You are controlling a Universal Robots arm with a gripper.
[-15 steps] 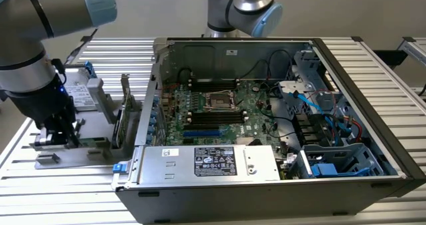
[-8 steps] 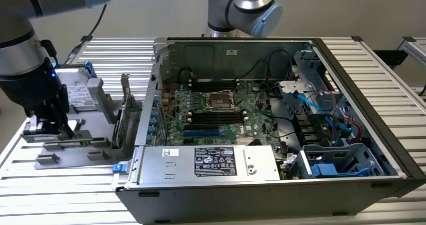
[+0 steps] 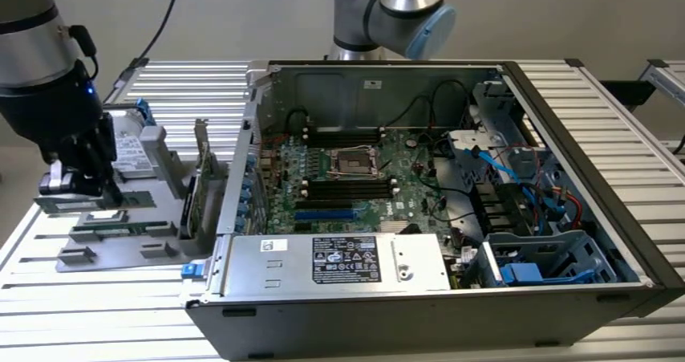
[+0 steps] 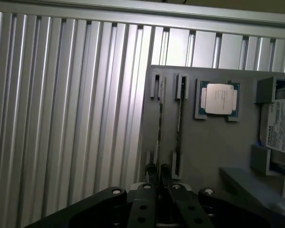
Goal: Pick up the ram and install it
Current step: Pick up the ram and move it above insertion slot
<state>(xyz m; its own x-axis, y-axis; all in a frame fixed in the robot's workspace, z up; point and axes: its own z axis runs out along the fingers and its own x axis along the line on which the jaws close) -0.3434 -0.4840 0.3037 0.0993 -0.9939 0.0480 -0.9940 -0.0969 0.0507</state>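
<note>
A thin green ram stick (image 4: 160,123) is held in the air above the grey holder tray (image 4: 209,142), running straight out from my gripper (image 4: 158,172). The two black fingers (image 4: 152,173) are closed on the stick's near end. It is lifted clear of its slot brackets. A second ram stick (image 4: 180,123) stands in the neighbouring slot. In the exterior view my gripper (image 3: 77,192) hangs low over the tray (image 3: 107,242) at that view's left, beside the open computer case (image 3: 450,177). The motherboard's black memory slots (image 3: 348,188) flank the processor socket (image 3: 351,161).
A square silver processor (image 4: 219,99) lies in a tray pocket and a labelled drive (image 4: 281,126) sits next to it. Upright cards (image 3: 200,177) stand between tray and case. A second arm's base (image 3: 391,9) rises behind the case. The table (image 4: 61,118) is ribbed aluminium.
</note>
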